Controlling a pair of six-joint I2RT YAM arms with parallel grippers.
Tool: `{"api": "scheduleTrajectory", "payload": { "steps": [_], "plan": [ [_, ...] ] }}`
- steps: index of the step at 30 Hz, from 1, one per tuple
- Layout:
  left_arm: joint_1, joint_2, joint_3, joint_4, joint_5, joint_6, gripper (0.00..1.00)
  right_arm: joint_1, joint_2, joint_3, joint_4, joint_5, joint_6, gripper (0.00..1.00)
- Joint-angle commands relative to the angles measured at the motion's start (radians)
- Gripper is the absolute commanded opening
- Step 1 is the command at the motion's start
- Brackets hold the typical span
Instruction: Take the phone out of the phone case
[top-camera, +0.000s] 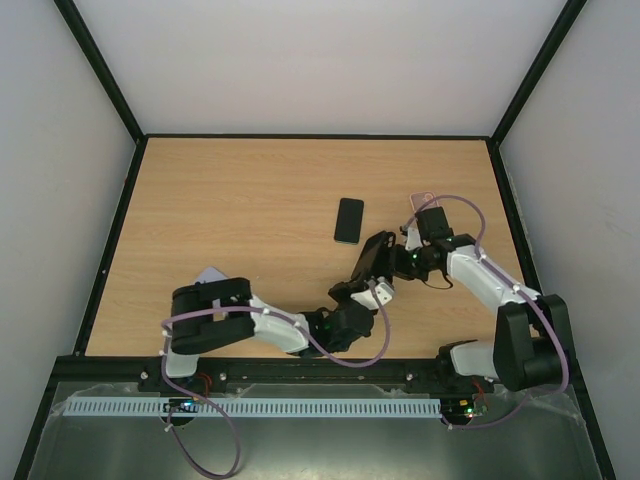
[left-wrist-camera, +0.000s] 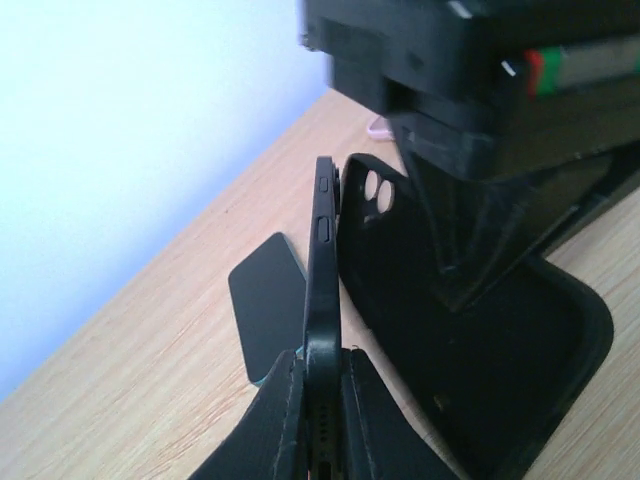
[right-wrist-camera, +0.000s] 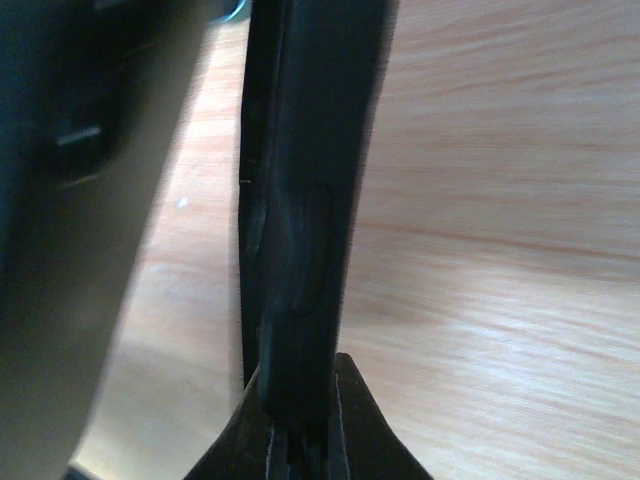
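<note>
A thin black phone (left-wrist-camera: 322, 250) stands on edge, side buttons showing, with my left gripper (left-wrist-camera: 322, 355) shut on its lower end. Right beside it the black phone case (left-wrist-camera: 480, 330) hangs open and hollow, its camera holes at the top. The right arm's dark body looms over the case. In the right wrist view my right gripper (right-wrist-camera: 300, 365) is shut on the case's rim (right-wrist-camera: 300, 200). From above, both grippers (top-camera: 372, 275) (top-camera: 398, 258) meet at mid-table around the dark phone and case (top-camera: 376, 252), too small there to tell apart.
A second black phone (top-camera: 349, 220) lies flat on the wooden table (top-camera: 230, 210), just beyond the grippers; it also shows as a dark slab (left-wrist-camera: 265, 300). A small pink item (top-camera: 422, 199) lies behind the right gripper. A pale item (top-camera: 210, 272) lies by the left arm.
</note>
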Motion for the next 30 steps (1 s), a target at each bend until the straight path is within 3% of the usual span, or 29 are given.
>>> {"api": "scheduleTrajectory", "payload": {
  "steps": [1,5,9,12,16,30],
  "plan": [
    [-0.004,-0.146,-0.054,0.018,-0.029,-0.109,0.03,-0.026,-0.043,0.004,0.022,0.114,0.023,0.02],
    [-0.007,-0.255,-0.130,-0.008,0.012,-0.200,0.03,-0.038,-0.046,0.023,0.017,0.147,0.015,0.02],
    [-0.015,-0.362,-0.188,-0.093,0.013,-0.275,0.03,-0.046,0.025,0.129,-0.008,0.219,-0.106,0.02],
    [-0.015,-0.422,-0.216,-0.158,0.009,-0.302,0.03,-0.122,0.151,0.248,-0.041,0.056,-0.279,0.02],
    [-0.015,-0.487,-0.252,-0.220,-0.016,-0.325,0.03,-0.141,0.365,0.443,-0.186,-0.025,-0.475,0.02],
    [-0.016,-0.657,-0.366,-0.303,-0.053,-0.418,0.03,-0.213,0.620,0.613,-0.162,0.165,-0.538,0.02]
  ]
}}
